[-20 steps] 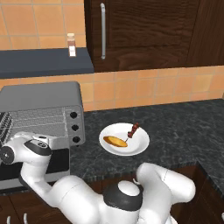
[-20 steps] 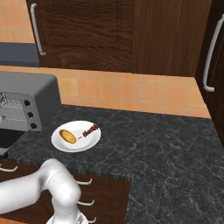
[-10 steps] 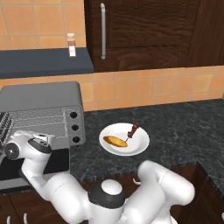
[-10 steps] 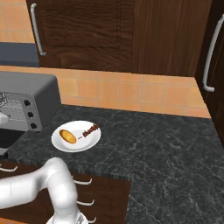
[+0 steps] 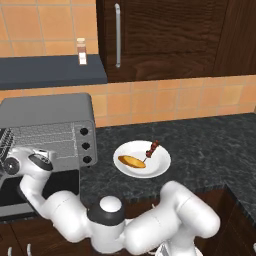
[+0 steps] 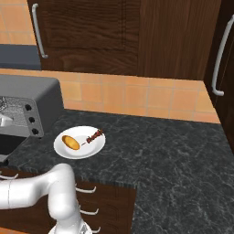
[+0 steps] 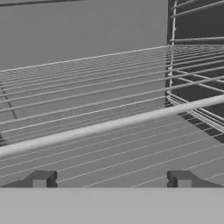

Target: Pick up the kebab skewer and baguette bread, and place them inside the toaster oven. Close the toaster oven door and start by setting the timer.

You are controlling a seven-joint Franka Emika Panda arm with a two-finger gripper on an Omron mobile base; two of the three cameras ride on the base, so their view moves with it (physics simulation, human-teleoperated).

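Note:
The toaster oven (image 5: 47,120) stands at the counter's left with its door (image 5: 35,192) folded down and open. My gripper (image 7: 111,179) is open and empty at the oven's mouth, just above the wire rack (image 7: 109,100). My hand (image 5: 15,165) hovers over the open door. The kebab skewer (image 5: 151,148) and the baguette bread (image 5: 131,161) lie on a white plate (image 5: 160,167) to the right of the oven. The oven (image 6: 27,98), baguette (image 6: 70,142) and skewer (image 6: 93,136) also show in the right base view.
Three black knobs (image 5: 86,146) run down the oven's right side. A small shaker (image 5: 81,51) stands on the dark shelf above. Dark cabinets with handles (image 5: 118,35) line the wall. Black counter (image 6: 173,151) stretches right of the plate.
The arm's lower links have swung to the left while the hand has stayed at the oven's mouth, rising a little. Plate, skewer and baguette have not moved.

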